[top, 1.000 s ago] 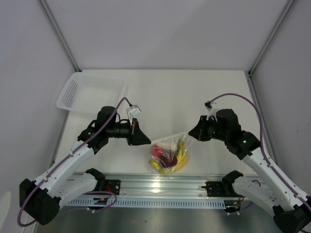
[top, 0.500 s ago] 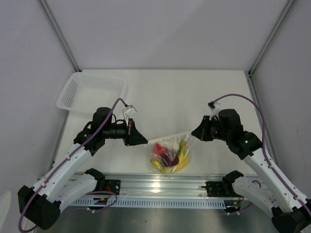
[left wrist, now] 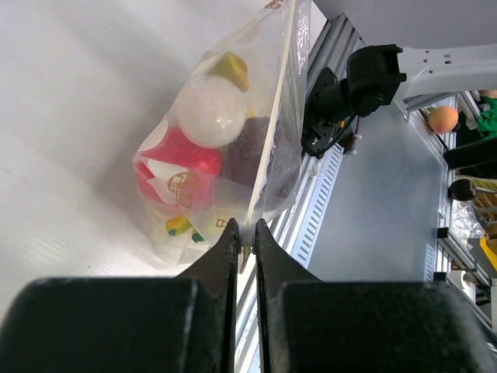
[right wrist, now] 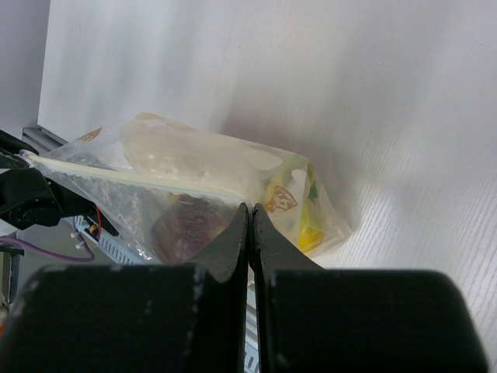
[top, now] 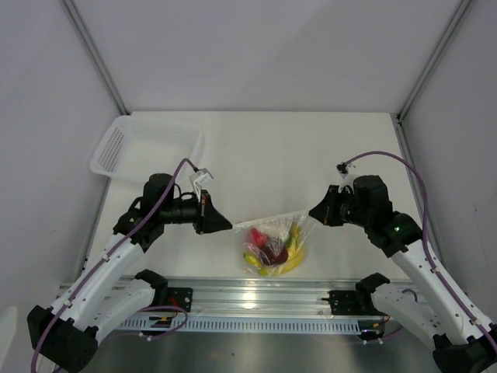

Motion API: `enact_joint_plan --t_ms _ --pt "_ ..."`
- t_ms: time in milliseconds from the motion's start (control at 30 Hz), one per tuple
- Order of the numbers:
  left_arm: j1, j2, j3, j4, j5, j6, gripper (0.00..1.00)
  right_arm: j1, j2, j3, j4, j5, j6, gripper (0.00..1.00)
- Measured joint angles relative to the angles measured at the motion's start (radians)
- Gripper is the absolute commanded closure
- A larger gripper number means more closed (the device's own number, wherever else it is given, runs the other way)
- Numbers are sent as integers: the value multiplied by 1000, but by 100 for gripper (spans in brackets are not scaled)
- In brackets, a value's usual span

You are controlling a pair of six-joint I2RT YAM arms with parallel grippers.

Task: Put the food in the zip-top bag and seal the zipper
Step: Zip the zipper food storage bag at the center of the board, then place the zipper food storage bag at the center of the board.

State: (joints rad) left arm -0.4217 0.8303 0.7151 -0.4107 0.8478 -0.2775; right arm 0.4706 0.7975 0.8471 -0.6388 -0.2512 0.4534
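Top external view: the left gripper (top: 228, 226) and the right gripper (top: 312, 214) hold the zip-top bag (top: 273, 242) between them near the front edge of the table (top: 311, 148), just ahead of the metal rail (top: 256, 294). Each pair of jaws is clenched on one end of the zipper (top: 270, 219), which runs taut and straight between them as a pale strip. Both wrist views show the fingers pinched flat on the plastic with no gap.

All the food lies inside and sags below the strip: the white radish (left wrist: 211, 110), the red apple (left wrist: 177, 149), the dark round fruit (left wrist: 250, 149) and the yellow banana bunch (top: 289, 260). Whether the bag's bottom touches the table cannot be told. The white mesh basket (top: 147, 144) sits well apart at the far left.

Loading looks finished; the seal is the open question. The strip reads as one line, but the pictures do not show whether it is pressed shut along its whole length.

The hazard appears to be the grip itself, a thin pinch on slick plastic carrying four pieces. More outward pull could draw a corner from the jaws. The bag would then swing from the other end and, through any unclosed stretch, spill fruit toward the rail. Releasing both ends together this near the edge could also tip the bag off the table.
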Motion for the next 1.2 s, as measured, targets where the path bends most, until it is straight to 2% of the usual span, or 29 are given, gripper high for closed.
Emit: enact_joint_plan --t_ms 433,533,633,733,767,867,900,933,1067,1200 --pt "8 26 1 6 -11 -10 99 -11 11 0 1 -7 3 100" --pt "10 68 16 5 -40 -25 94 -15 45 0 7 0 6 100" --pt "11 114 48 8 -86 -45 76 -20 96 1 19 10 13 100" --pt "13 148 76 28 -136 -71 52 -27 148 13 30 13 19 100" --pt "13 160 86 35 -154 -79 39 -31 168 19 35 13 21 100" --pt "14 209 138 35 -219 -86 10 -47 233 44 56 11 24 100" --pt "15 233 169 26 -241 -86 4 -52 256 53 64 11 24 100" --pt "15 257 206 20 -267 -85 1 -58 278 63 73 10 24 100" --pt "16 315 346 -9 -375 -85 1 -83 349 102 99 6 24 100" --pt "17 295 423 -18 -470 -88 1 -119 447 168 122 3 24 100"
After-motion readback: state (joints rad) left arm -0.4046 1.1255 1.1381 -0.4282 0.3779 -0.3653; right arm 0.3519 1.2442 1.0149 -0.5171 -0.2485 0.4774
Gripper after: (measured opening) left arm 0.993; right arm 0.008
